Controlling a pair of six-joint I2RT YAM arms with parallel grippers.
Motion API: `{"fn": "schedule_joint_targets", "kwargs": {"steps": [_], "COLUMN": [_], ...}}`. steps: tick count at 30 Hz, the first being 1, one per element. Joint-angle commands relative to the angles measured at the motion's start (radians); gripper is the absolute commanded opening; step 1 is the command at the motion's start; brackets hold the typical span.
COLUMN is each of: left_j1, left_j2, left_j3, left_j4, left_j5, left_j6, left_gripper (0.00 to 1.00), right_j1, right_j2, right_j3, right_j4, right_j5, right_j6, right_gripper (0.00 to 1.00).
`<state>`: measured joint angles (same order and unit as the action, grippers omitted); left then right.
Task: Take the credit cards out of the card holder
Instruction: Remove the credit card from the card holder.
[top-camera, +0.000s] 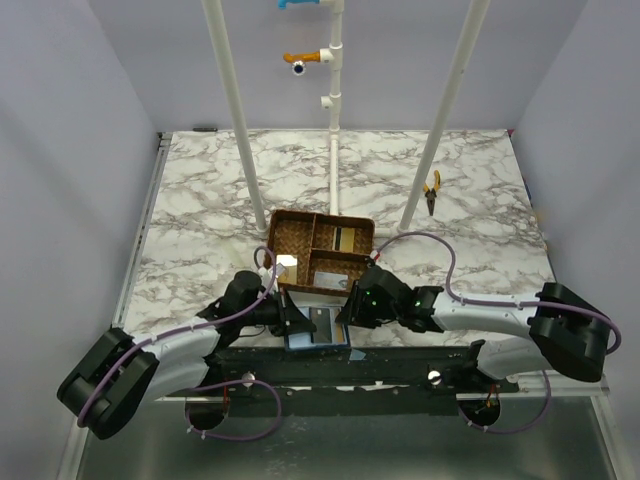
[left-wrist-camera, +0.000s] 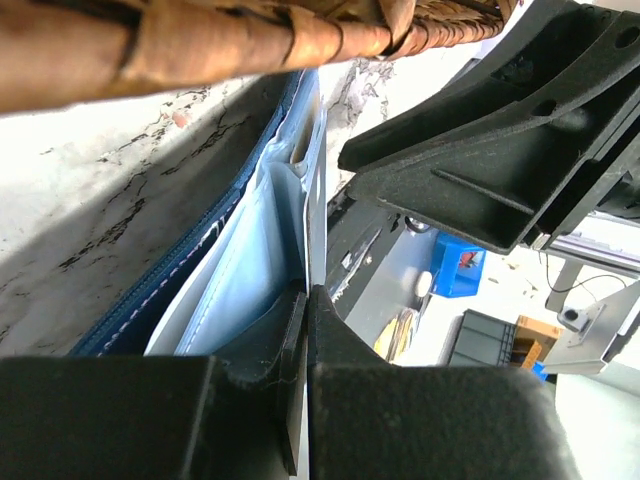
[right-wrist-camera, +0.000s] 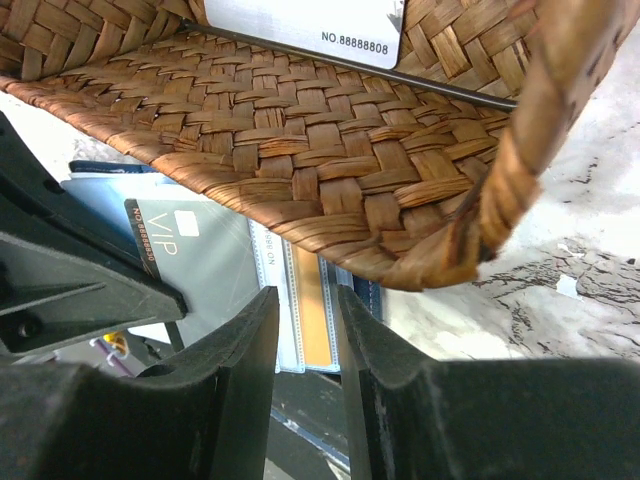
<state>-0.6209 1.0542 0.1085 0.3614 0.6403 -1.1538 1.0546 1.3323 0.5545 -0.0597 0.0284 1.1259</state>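
Beside wicker tray (top-camera: 300, 212), open card holder (top-camera: 318, 330)

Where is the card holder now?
Top view, centre: the card holder lies at the table's near edge, just in front of the wicker tray, pinched by the left hand.

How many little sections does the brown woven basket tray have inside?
3. In the brown woven wicker tray: one long section on its left, a far right section, and a near right section. None seem hidden.
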Motion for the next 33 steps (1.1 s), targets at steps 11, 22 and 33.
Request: {"fn": "schedule_joint_targets", "kwargs": {"steps": [11,22,33], "left_j1": [0.006,0.006,0.006], "left_j2": [-0.095,-0.209,-0.170], "left_j3": [-0.033,-0.038,-0.148], "left_j4": [0.083,-0.047,0.123], "left_j5": [-0.014,-0.037,-0.061], "left_j6": [-0.060,-0.038,-0.103], "left_gripper": [0.00,0.00,0.00], "right_j1": [-0.018,-0.116,-0.191], "right_j2": [-0.067,0.017,0.051], "right_j3": [-0.049,0.010,0.024], "right_j4": [0.153,0.154,0.155], "right_j5": [-0.084,-0.088,-0.169], "right_j6": [0.016,-0.010,-0.046], "right_gripper": [0.37,0.37,0.37]}}
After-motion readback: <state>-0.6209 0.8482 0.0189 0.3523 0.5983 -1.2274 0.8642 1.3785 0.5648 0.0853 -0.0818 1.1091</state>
